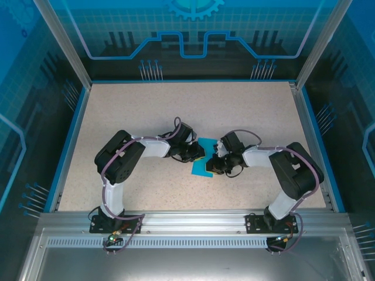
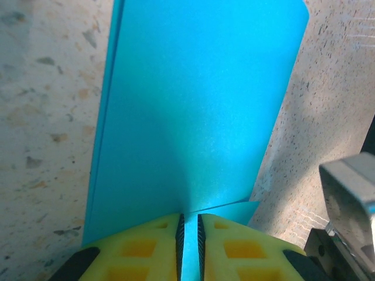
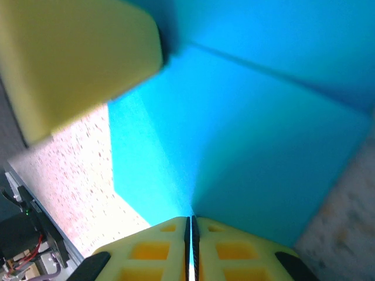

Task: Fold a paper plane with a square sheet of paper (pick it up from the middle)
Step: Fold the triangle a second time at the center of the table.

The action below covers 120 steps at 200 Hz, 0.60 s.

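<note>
Together, the left end effector (image 2: 188, 221) and right end effector (image 3: 191, 221) each press, nearly closed, on the creased teal square sheet of paper (image 2: 193, 117), which spreads ahead of both over the desk (image 1: 176, 111).

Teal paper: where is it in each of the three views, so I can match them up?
Top external: teal paper mid-table, near the front half.
Left wrist: teal paper up the middle, top to bottom.
Right wrist: teal paper across centre and right, creased.
Shared landmark: speckled tabletop.
</note>
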Tool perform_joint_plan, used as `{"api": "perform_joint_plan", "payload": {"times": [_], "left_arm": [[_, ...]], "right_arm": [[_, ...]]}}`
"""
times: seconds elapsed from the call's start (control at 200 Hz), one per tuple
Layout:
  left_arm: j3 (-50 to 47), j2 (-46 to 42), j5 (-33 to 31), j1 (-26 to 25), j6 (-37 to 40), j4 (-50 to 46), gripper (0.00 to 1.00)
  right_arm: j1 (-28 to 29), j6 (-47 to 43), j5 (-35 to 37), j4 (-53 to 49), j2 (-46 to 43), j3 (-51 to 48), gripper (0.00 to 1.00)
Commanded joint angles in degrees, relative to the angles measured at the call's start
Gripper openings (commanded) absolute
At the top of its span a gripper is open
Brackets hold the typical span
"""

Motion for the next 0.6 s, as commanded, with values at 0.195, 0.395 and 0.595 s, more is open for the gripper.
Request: {"api": "perform_joint_plan", "payload": {"times": [0.195,0.395,0.595], "left_arm": [[-1.3,0.5,-2.3,0.0,-0.1,-2.8,0.17],[-1.2,0.5,-2.2,0.0,-0.1,-2.8,0.17],[-1.2,0.6,-1.3,0.0,-0.2,-2.1,0.18]], "right_arm": [[0.7,-0.2,-0.3,-1.1,-5.2,-8.2,0.13],[-1.0,-0.6,-1.0,-1.5,-8.5,-10.5,0.14],[-4.5,0.2,-1.0,-2.6,-14.3,-10.1,0.15]]}}
